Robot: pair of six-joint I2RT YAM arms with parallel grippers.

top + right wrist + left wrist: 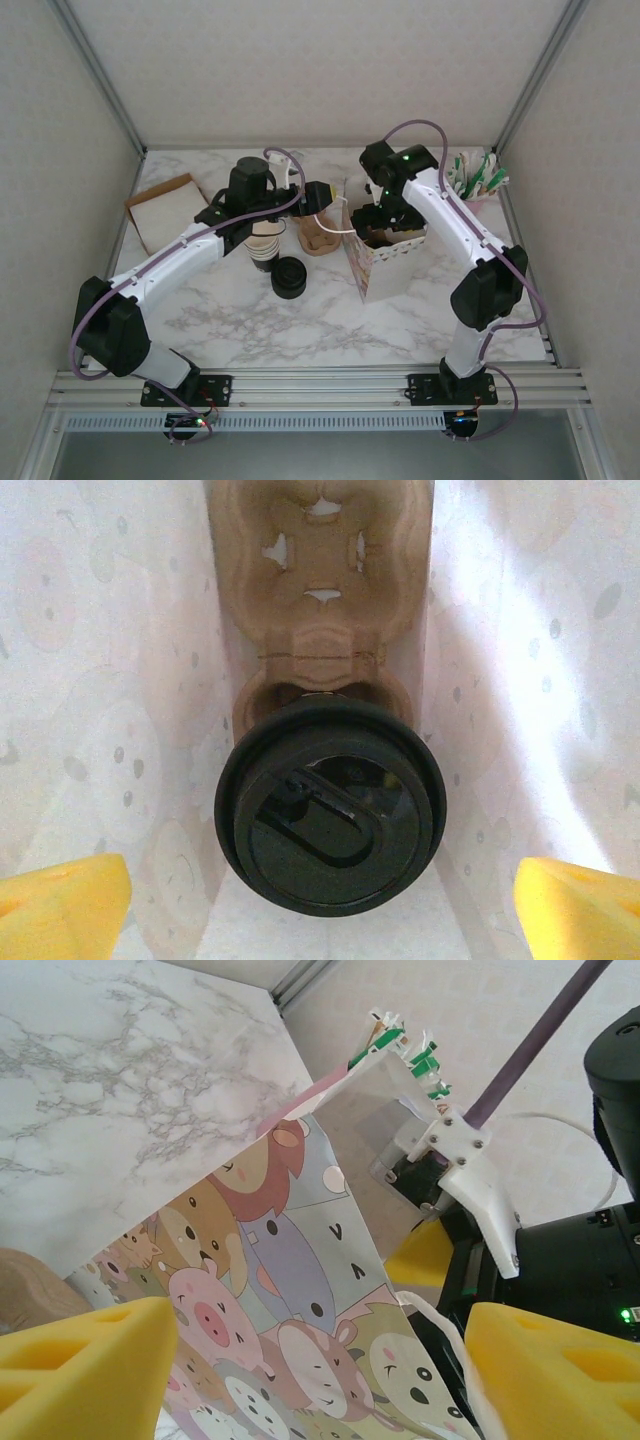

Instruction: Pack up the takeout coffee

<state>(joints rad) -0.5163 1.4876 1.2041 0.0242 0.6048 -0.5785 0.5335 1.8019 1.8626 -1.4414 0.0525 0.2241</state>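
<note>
Takeout coffee [330,805], right wrist: upright in pulp carrier [322,590] inside bag [110,680], for stability; right hand [320,905] wide open, empty. Left wrist: left hand [320,1380] part-open, clamping nothing, close by bag side, probably bracing. Top: right hand over bag mouth.

Bright diffuse light, soft shadows, blurred near edges

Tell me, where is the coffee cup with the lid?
In the right wrist view, the lidded coffee cup sits inside the cartoon animal bag, in a pocket of the brown cardboard carrier.
</note>
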